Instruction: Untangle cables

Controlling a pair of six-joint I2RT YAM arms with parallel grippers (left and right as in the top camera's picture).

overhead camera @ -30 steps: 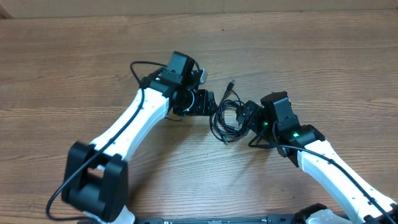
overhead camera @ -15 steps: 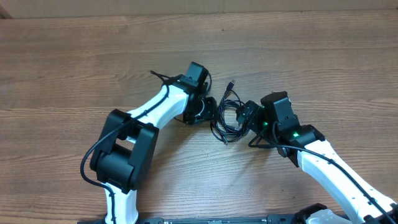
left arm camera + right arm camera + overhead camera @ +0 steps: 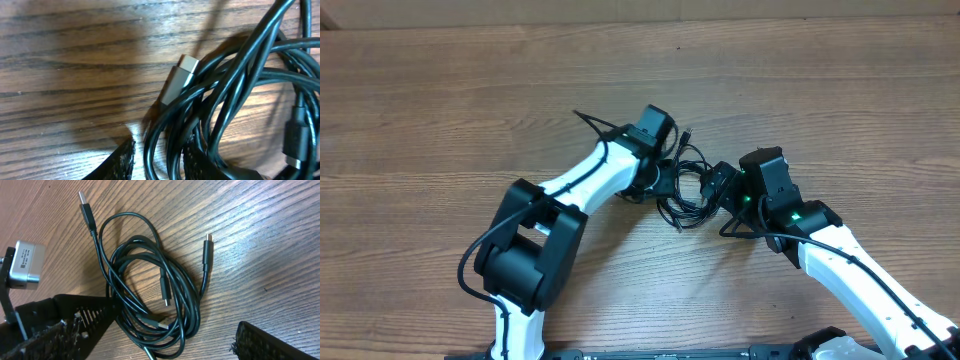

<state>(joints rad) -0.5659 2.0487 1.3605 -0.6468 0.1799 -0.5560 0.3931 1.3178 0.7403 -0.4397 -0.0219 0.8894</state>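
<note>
The cables [image 3: 688, 185] lie as one loose black coil on the wooden counter [image 3: 440, 100], with an arm on each side. The left gripper [image 3: 157, 161] comes in at the coil's left edge. Its jaws stand partly apart with a few strands running between them, and a sliver of wood shows between one finger [image 3: 122, 161] and the nearest strand, so nothing is clamped. In the left wrist view, a silver flat plug [image 3: 180, 77] rests against the top of the coil's strands, just above those fingers. The right gripper [image 3: 718, 185] sits at the coil's right edge with its jaws spread wide and holds nothing. From the right wrist view, several overlapping loops make up the coil. A long silver-tipped plug [image 3: 85, 205] trails out beyond its upper left, and a thinner plug end [image 3: 207, 247] stands free just off its right side. A dark plug [image 3: 165, 292] lies inside the loops, and another plug [image 3: 157, 324] is tucked under strands at the coil's lower part. Left of the coil in that view is the left arm's silver camera block [image 3: 22, 262]. It carries a small printed label, but the lettering is too small to read. A green light [image 3: 798, 213] glows on the right arm, to the right of the coil.
</note>
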